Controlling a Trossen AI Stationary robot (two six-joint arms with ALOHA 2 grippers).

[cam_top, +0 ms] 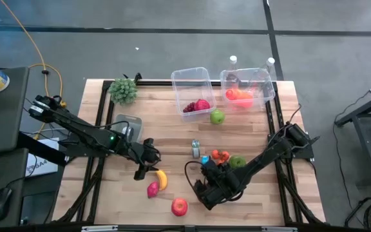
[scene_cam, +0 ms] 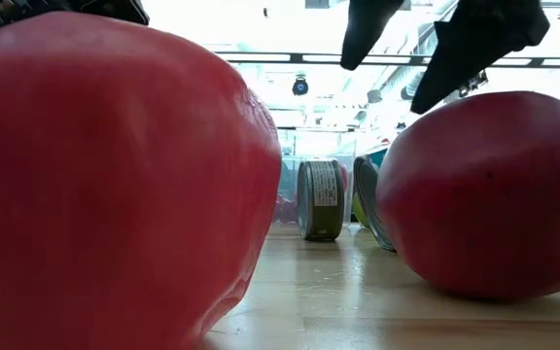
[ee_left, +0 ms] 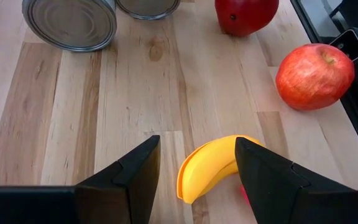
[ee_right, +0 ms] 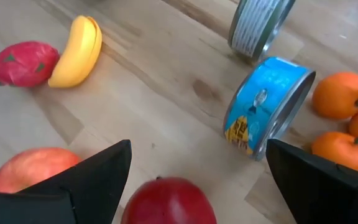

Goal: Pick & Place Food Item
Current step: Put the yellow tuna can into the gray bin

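A yellow banana [cam_top: 162, 179] lies on the wooden table [cam_top: 166, 132] beside a pink dragon fruit [cam_top: 152, 189], with a red apple [cam_top: 180, 206] near the front edge. My left gripper [cam_top: 148, 161] hangs open just left of the banana [ee_left: 213, 165], which shows between its fingers without touching them. My right gripper [cam_top: 205, 193] is open, slanting down over a dark red fruit [ee_right: 166, 202] that its own body hides in the high view. In the low view its fingers [scene_cam: 367, 29] hang above that fruit [scene_cam: 494, 194].
A grey can [cam_top: 196, 148], a blue can [cam_top: 205, 159], oranges [cam_top: 221, 155] and a green fruit [cam_top: 237, 161] sit mid-table. Two clear tubs [cam_top: 192, 90] [cam_top: 247, 87] holding fruit stand at the far edge, with a green apple [cam_top: 217, 116] before them and a leafy green bunch [cam_top: 123, 90] far left.
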